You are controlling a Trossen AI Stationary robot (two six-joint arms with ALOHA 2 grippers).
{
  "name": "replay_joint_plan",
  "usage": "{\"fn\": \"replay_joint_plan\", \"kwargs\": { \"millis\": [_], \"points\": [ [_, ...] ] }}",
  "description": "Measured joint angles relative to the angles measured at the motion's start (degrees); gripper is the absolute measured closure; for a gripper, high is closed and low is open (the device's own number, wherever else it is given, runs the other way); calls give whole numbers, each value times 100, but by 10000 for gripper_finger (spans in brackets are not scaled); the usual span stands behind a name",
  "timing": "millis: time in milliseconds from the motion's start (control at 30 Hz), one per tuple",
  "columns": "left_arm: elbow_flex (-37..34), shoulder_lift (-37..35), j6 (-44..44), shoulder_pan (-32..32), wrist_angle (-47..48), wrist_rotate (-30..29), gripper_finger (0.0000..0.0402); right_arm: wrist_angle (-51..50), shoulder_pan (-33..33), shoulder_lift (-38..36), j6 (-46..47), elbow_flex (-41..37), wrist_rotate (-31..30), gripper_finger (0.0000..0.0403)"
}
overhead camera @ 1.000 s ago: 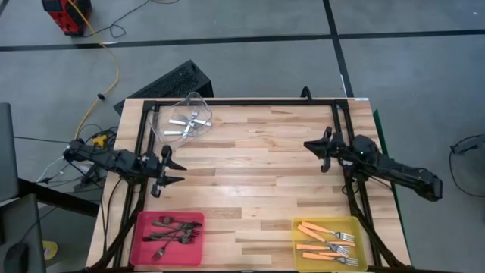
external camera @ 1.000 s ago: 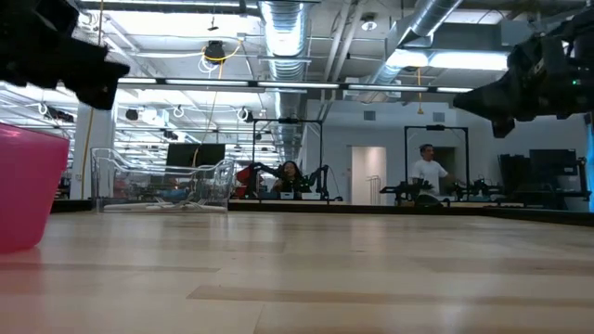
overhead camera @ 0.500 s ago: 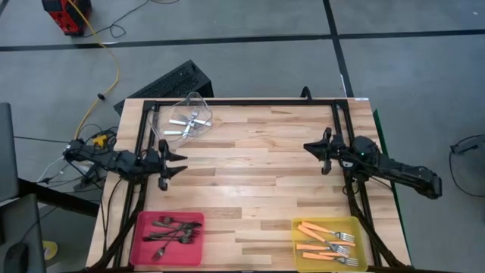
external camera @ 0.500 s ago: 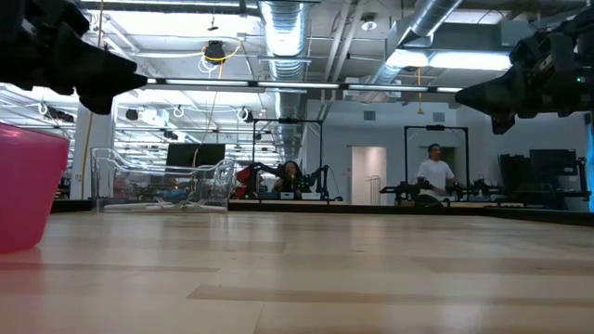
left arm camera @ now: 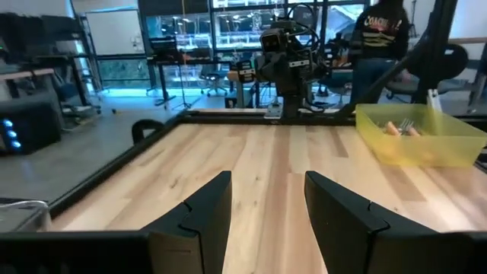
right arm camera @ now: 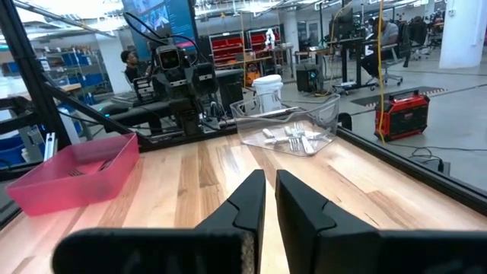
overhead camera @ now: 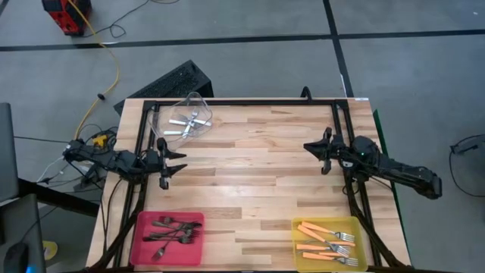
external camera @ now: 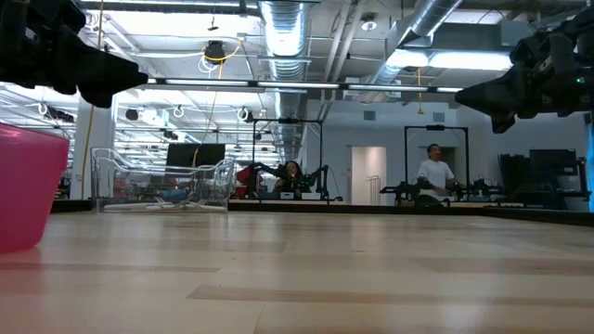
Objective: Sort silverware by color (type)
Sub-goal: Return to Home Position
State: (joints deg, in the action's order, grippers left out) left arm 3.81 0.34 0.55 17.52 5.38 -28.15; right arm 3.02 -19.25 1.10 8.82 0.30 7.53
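- Left gripper (overhead camera: 182, 161) hangs over the table's (overhead camera: 258, 174) left edge, about midway along it. Its fingers (left arm camera: 205, 213) are partly open with nothing between them.
- Right gripper (overhead camera: 307, 145) sits opposite, just in from the right edge. Its fingers (right arm camera: 247, 202) are almost pressed together with only a thin slit between them, and they hold nothing.
- We call the edge by the low camera "near". The white-handled forks (overhead camera: 188, 121) lie in a loose heap in the clear bin (overhead camera: 198, 100) at the far left corner.
- The dark forks (overhead camera: 170, 230) are piled in the pink bin (overhead camera: 136, 227) at the near left corner.
- The orange-handled forks (overhead camera: 326, 241) lie in the yellow bin (overhead camera: 297, 224) at the near right corner. Their silver heads mostly point toward the right edge.
- All the forks we can see are in a bin, each kind in its own, and the three bins stand well apart.
- As for writing, the left wrist view shows a person in a dark top (left arm camera: 380, 30) behind the table. There's light lettering across the chest, but it's too blurred for us to read.
- The red box (right arm camera: 401, 113) on the floor past the clear bin shows no label we can make out.
- In the low view, a person in a white top (external camera: 432, 172) stands far back in the room.
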Motion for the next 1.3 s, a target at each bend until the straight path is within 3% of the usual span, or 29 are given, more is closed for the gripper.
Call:
{"fn": "replay_joint_plan", "kwargs": {
  "millis": [167, 333, 500, 567, 767, 867, 1033, 1300],
  "points": [
    [40, 8, -292, 0, 284, 395, 250, -10, 0, 0, 11, 0, 0, 343],
    [57, 31, -572, 9, 403, 1652, 250, -26, 2, 0, -33, 0, 2, 343],
    [56, -32, -431, -22, 361, 967, 250, -19, 3, 0, -107, -2, 4, 343],
    [39, -25, -328, -40, 229, 1012, 250, -19, 4, 0, 13, -4, 39, 343],
    [-313, -7, -235, -392, -733, 2139, 250, 60, 15, 2, 282, -4, 1099, 343],
    [-321, -7, -400, -721, -723, 2726, 250, 104, 15, 2, 421, -4, 1711, 343],
    [-323, -11, -456, -1132, -727, 2897, 250, 129, 13, 128, 680, -4, 2244, 343],
    [-328, -11, -569, -1307, -749, 3001, 250, 130, 11, 478, 531, -2, 2182, 343]
  ]
}}
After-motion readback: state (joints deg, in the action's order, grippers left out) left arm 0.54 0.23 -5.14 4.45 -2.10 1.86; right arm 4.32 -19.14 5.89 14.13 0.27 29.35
